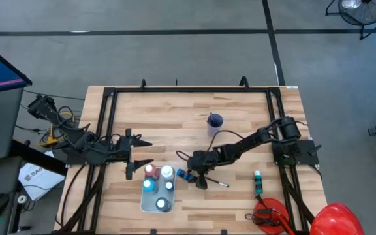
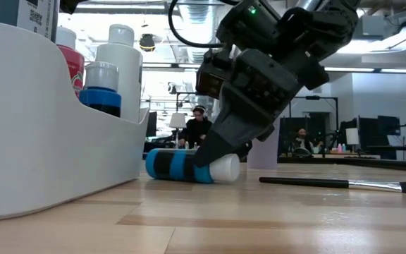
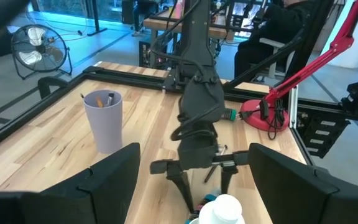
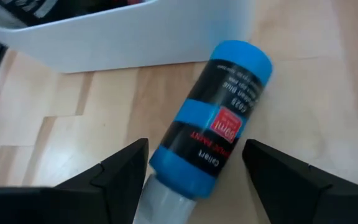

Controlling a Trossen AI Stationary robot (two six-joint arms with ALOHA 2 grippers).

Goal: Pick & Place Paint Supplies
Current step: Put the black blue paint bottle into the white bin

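Observation:
A light blue paint bottle with black bands and a white cap lies on its side on the table, just right of the white bin. My right gripper is open and low over it, one finger on either side of its cap end. The bin holds several upright bottles, among them a red one and a white one. A dark-handled brush lies flat to the right of the bottle. A teal bottle lies farther right. My left gripper is open and waits by the bin's far left corner. My right gripper straddles the light blue bottle near its cap end, coming from above at a slant from the table's right. One finger stands very close to the bottle's side; I cannot tell whether it touches. The bottle rests on the table.
A purple cup with brushes stands toward the far side. A red clamp-like stand and a big red rounded thing sit at the near right corner. A black frame runs around the table. Bare wood lies between cup and bin.

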